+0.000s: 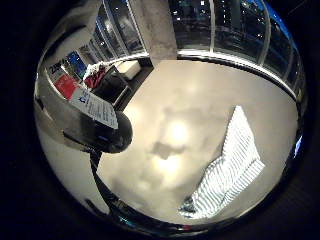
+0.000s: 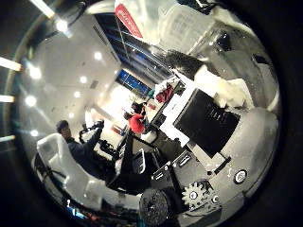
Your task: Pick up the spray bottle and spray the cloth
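**Bottle in the hand, cloth below**

The hand [image 2: 208,123] has its fingers curled round the bottle [image 1: 92,107], held close against the palm above the table [image 1: 175,95]. The striped cloth [image 1: 232,165] lies flat on the table, well apart.

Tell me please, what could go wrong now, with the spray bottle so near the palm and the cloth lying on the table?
1. The spray bottle is pressed close to the palm, but the views do not show how firmly the hand holds it; it may slip or tilt.
2. The striped cloth lies flat on the table, off to one side of the bottle. The nozzle's direction is not visible, so the spray may wet the bare table instead.
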{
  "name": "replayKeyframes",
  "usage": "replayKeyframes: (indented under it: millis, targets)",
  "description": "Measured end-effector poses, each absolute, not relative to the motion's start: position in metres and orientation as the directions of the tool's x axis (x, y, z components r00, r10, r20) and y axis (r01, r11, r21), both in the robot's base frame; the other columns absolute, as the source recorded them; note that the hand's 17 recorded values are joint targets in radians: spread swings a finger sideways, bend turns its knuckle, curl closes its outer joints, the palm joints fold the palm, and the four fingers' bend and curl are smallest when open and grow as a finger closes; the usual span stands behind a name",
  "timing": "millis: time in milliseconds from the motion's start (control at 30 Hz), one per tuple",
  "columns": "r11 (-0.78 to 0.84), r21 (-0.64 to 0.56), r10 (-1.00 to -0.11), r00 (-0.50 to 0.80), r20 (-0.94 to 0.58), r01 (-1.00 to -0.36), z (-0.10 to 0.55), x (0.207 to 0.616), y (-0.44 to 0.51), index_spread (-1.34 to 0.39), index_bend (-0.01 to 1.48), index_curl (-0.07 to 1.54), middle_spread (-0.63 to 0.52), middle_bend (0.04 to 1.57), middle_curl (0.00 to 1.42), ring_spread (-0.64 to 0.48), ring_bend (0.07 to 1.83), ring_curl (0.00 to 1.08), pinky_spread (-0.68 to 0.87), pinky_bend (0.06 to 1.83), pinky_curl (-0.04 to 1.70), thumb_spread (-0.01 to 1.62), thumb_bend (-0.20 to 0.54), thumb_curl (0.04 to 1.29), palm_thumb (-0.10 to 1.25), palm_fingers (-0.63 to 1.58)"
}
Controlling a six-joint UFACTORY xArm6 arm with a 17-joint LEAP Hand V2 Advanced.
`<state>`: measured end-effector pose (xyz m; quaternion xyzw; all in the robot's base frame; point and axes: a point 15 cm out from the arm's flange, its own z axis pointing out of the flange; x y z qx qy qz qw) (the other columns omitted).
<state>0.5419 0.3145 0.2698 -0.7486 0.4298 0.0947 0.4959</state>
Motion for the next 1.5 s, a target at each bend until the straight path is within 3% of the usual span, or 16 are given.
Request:
replayKeyframes:
  millis: [200, 667, 1100, 1200, 1333, 1433, 1500]
  targets:
    - [-0.105, -0.650, -0.486, 0.609, -0.627, -0.753, 0.224, 0.546, 0.318, -0.22, 1.17, 0.78, -0.10, 1.36, 0.69, -0.17, 1.49, 0.64, -0.13, 1.02, 1.49, 0.71, -0.018, 0.90, 1.00, 1.16]
    - [-0.153, -0.637, -0.462, 0.625, -0.629, -0.755, 0.152, 0.555, 0.324, -0.20, 1.17, 0.78, -0.09, 1.36, 0.68, -0.17, 1.49, 0.64, -0.14, 1.01, 1.47, 0.74, -0.017, 0.90, 0.98, 1.16]
    - [-0.223, -0.649, -0.449, 0.668, -0.594, -0.727, 0.115, 0.555, 0.338, -0.20, 1.12, 0.76, -0.08, 1.31, 0.65, -0.16, 1.43, 0.61, -0.18, 0.96, 1.29, 0.91, -0.025, 0.83, 0.87, 1.19]
    - [-0.249, -0.651, -0.439, 0.683, -0.584, -0.717, 0.107, 0.548, 0.344, -0.21, 1.00, 0.71, -0.08, 1.22, 0.61, -0.14, 1.38, 0.57, -0.23, 0.91, 1.16, 0.92, -0.031, 0.78, 0.84, 1.18]
    - [-0.289, -0.652, -0.442, 0.702, -0.559, -0.701, 0.100, 0.545, 0.342, -0.27, 0.70, 0.66, -0.10, 1.14, 0.58, -0.15, 1.31, 0.52, -0.35, 0.89, 1.00, 0.91, -0.030, 0.72, 0.83, 1.07]
    - [-0.330, -0.648, -0.445, 0.719, -0.534, -0.686, 0.096, 0.542, 0.340, -0.32, 0.39, 0.61, -0.12, 0.98, 0.54, -0.18, 1.29, 0.52, -0.44, 0.98, 0.94, 0.91, -0.031, 0.69, 0.82, 0.78]
    - [-0.359, -0.647, -0.453, 0.731, -0.510, -0.673, 0.092, 0.542, 0.338, -0.37, 0.31, 0.57, -0.13, 0.88, 0.51, -0.19, 1.22, 0.48, -0.43, 0.95, 0.91, 0.95, -0.027, 0.66, 0.81, 0.57]
